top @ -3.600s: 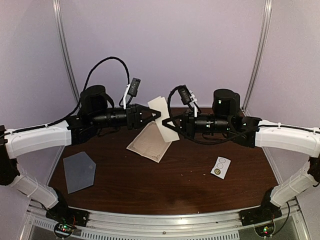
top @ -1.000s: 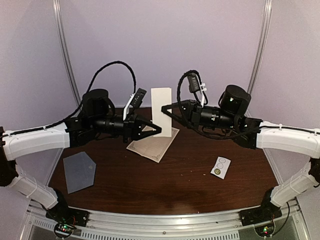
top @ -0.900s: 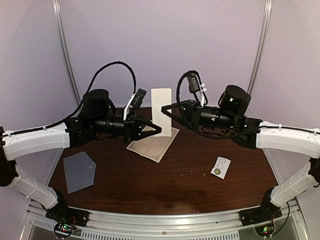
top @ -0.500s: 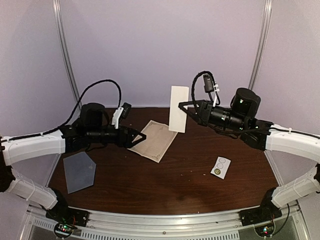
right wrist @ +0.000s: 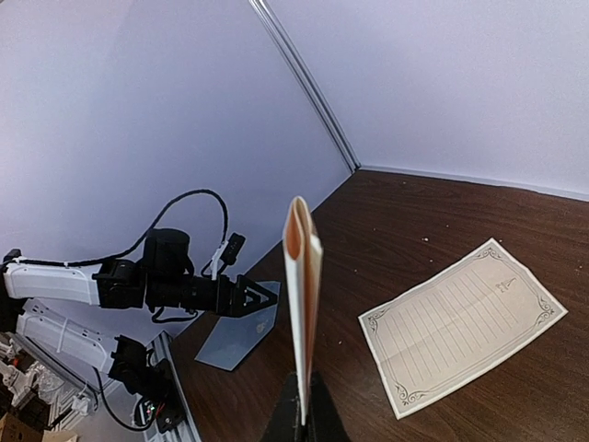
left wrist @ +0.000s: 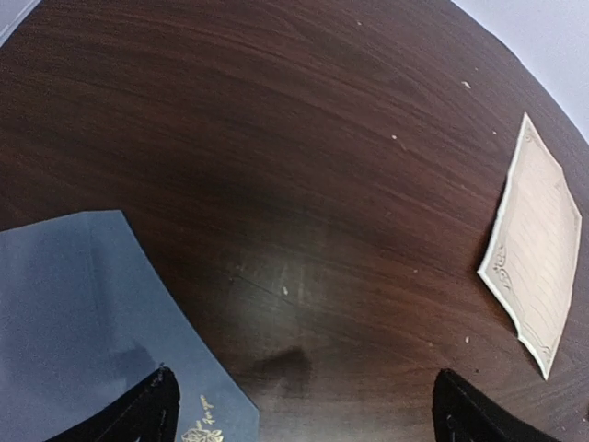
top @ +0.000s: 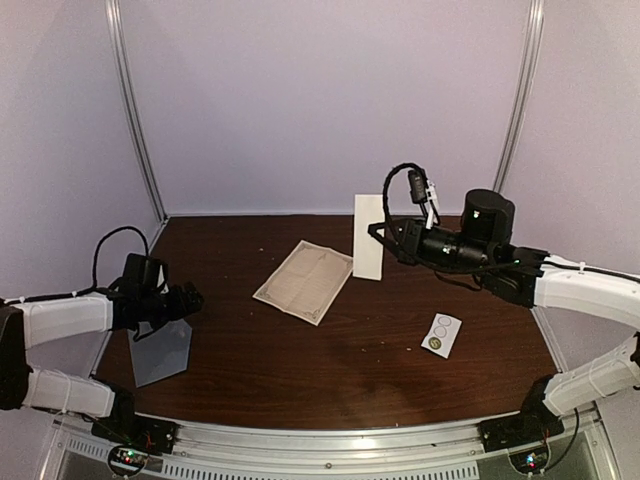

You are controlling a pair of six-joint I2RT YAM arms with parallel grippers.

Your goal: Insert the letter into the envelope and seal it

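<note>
Holding the folded letter (top: 368,237) upright over the far side of the counter (top: 330,380), the right gripper (top: 377,232) has its jaws clamped on the paper's right side edge. In the right wrist view the sheet stands on edge, with the fold seemingly uppermost.

The envelope (top: 158,352) lies flat at the near-left corner, well apart from the letter. Its pointed outline suggests to me that the flap is open. My left gripper (top: 188,299) hangs low over the envelope's far edge, jaws spread wide with nothing between them.

I judge the step in hand to be getting the letter to the envelope; insertion is not yet begun. Next I'd pin or lift the envelope with the left jaws to open its mouth. Then I'd carry the letter across, past the bordered sheet (top: 304,281) lying flat mid-counter, tilt it level and slide it in. The sticker strip (top: 441,334) near the right side waits for sealing.
</note>
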